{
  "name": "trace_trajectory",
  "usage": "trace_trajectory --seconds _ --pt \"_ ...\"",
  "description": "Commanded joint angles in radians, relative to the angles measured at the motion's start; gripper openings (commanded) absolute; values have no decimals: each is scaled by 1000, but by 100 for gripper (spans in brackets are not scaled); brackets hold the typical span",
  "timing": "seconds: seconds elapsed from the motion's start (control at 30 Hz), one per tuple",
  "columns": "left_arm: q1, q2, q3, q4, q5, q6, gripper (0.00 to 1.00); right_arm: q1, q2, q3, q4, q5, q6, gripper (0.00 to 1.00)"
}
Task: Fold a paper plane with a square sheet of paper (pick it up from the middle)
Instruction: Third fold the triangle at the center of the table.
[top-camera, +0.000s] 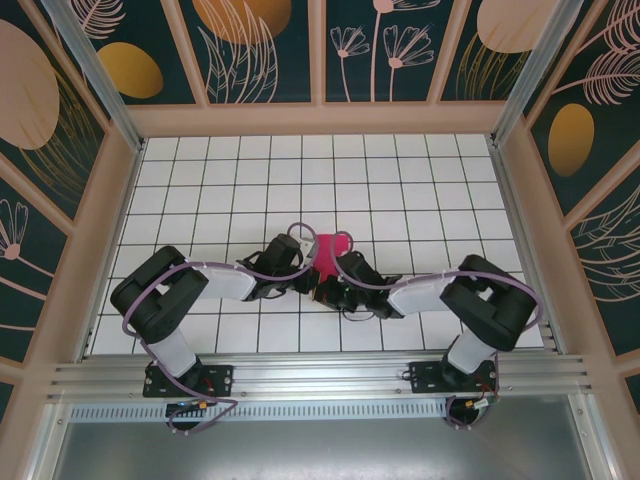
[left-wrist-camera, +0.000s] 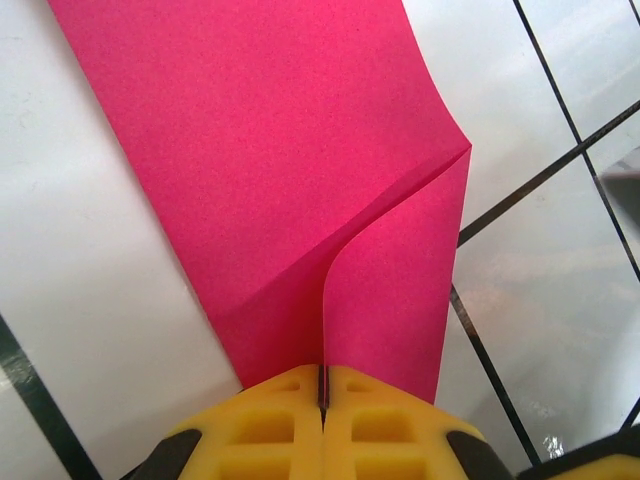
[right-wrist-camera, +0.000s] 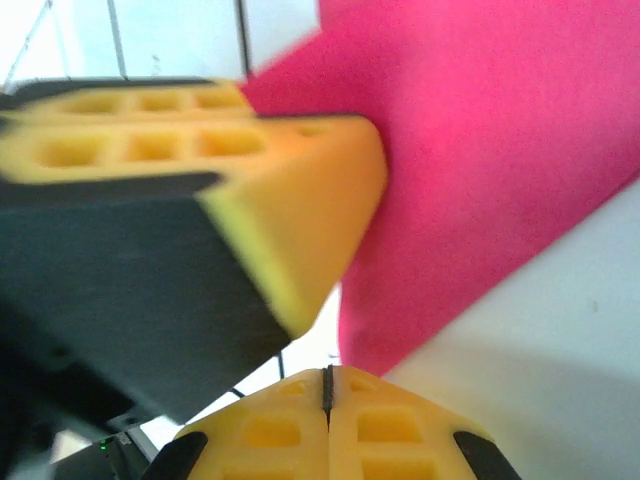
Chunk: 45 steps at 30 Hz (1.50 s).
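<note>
My left end effector (left-wrist-camera: 322, 388) is clamped tight on the creased square sheet of paper (left-wrist-camera: 300, 170). My right end effector (right-wrist-camera: 327, 385) is nearly closed at the sheet's corner, its hold unclear. The paper is mid-table (top-camera: 230, 190).

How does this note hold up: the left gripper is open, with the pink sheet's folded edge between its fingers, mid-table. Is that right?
One thing is wrong: the left gripper is shut, not open. The left wrist view shows its yellow fingers pressed together, with the pink sheet's folded edge running into the seam between them. The rest stands; the top view places this in the middle of the table.
</note>
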Motion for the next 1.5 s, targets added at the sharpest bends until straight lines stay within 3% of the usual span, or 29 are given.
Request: trace_trajectory --seconds 0.0,0.23,0.5,0.77,0.9,1.07,1.47 --pt "-2 13 25 -52 18 -8 6 -51 -110 -5 -62 48 -62 0" --pt "-2 -34 79 -96 12 -18 19 -230 -113 -8 -33 -93 -162 0" --pt "-2 -82 93 -137 -59 -36 32 -262 26 77 -38 -153 -218 0" --pt "-2 -139 94 -189 -112 -44 36 -269 114 143 -107 -140 -245 0" --pt "-2 -203 82 -180 -91 -58 29 -269 139 151 -131 -122 -250 0" --pt "-1 -184 73 -127 50 -84 15 -269 164 159 -155 -102 -249 0" --pt "-3 37 77 33 267 -197 9 -269 166 141 -132 -113 -238 0"
